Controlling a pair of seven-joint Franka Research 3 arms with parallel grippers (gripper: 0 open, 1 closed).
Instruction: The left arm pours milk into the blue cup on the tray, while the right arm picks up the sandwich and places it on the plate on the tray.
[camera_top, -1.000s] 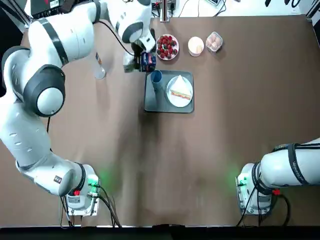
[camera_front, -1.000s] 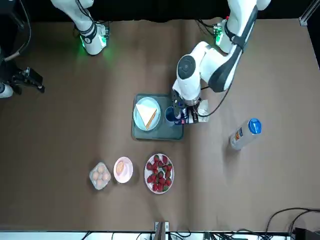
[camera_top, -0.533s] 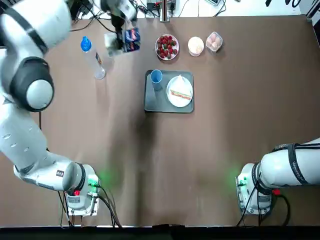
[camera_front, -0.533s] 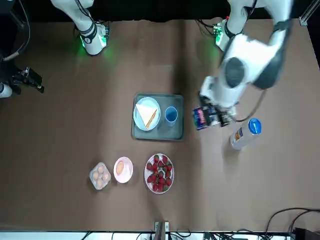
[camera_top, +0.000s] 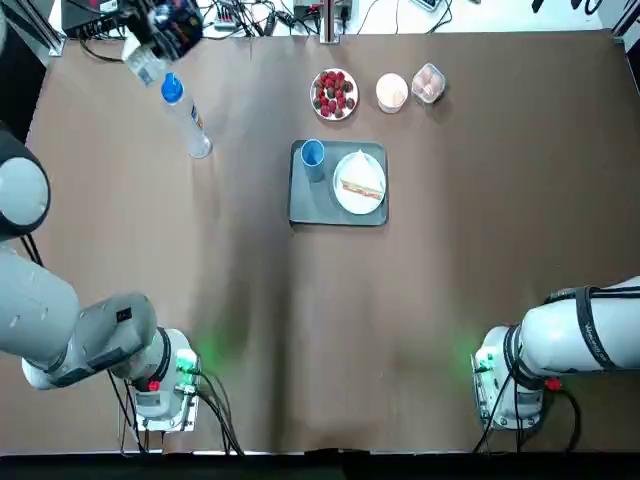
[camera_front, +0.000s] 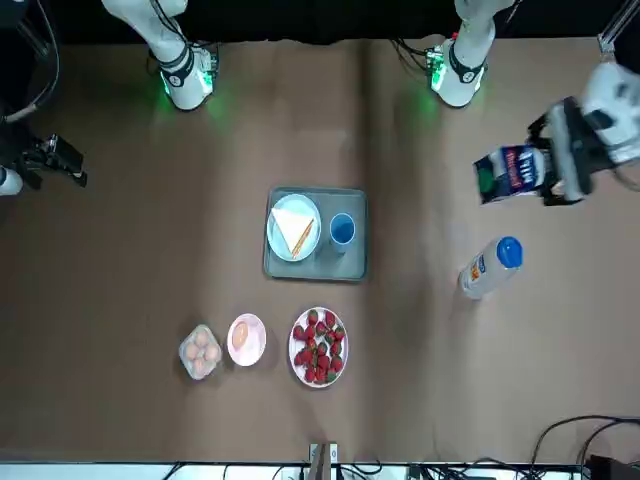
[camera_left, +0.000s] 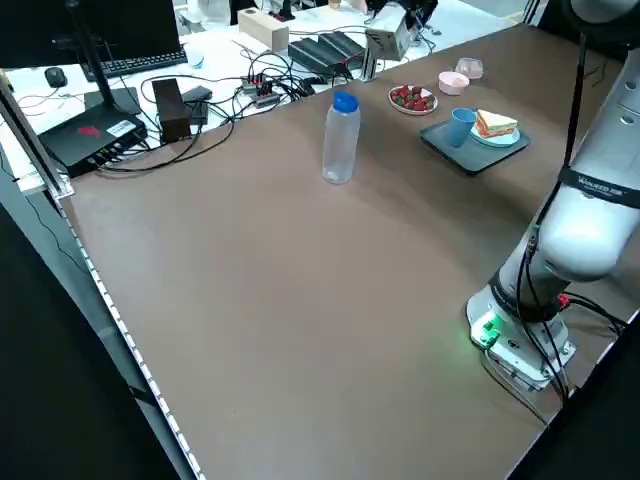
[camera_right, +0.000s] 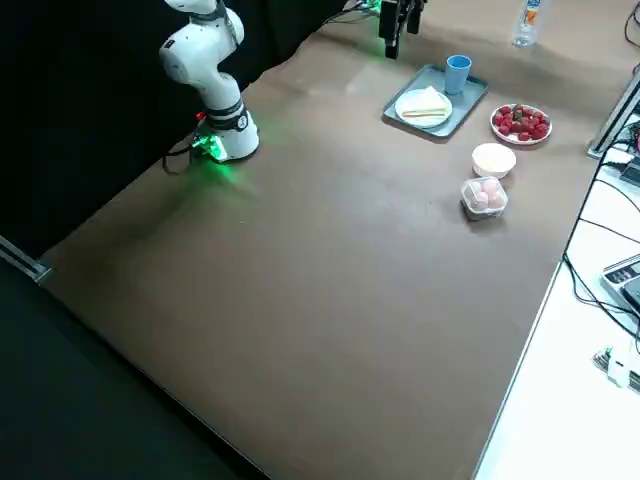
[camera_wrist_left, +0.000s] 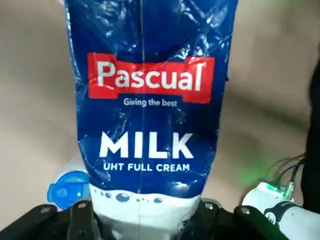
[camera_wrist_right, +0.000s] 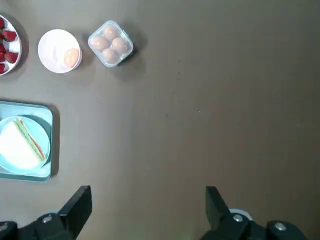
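Blue and white, the milk (camera_front: 512, 172) carton is clamped in the left hand (camera_front: 560, 160), lifted above the tabletop (camera_top: 450, 280) at the robot's far left, well apart from the tray (camera_top: 315, 205). In the front view the carton lies tipped on its side, its capped end towards the middle of the tabletop. The left wrist view shows its printed face (camera_wrist_left: 150, 105) filling the space between the hand's two fingers, which grip its lower end.

Just beside the carton, a clear bottle (camera_top: 185, 115) with a blue cap stands upright on the tabletop, nearer the tray than the carton is.

The tray sits near the middle of the tabletop, towards the far side. On it the cup (camera_top: 312, 154) stands upright at the far left corner, and the plate (camera_top: 360, 183) lies to its right, close beside it. The sandwich (camera_top: 362, 184) rests on the plate, its red and green filling edge turned towards the robot.

Beyond the tray, in a row along the far edge, are a dish of strawberries (camera_top: 334, 93), a small dish (camera_top: 392, 91) holding something pale orange, and a clear box of eggs (camera_top: 428, 83).

The right hand (camera_wrist_right: 150, 210) hangs high over the bare right part of the tabletop, its fingers spread wide with nothing between them. The right arm (camera_top: 570, 340) is folded back near its base at the robot's near right.
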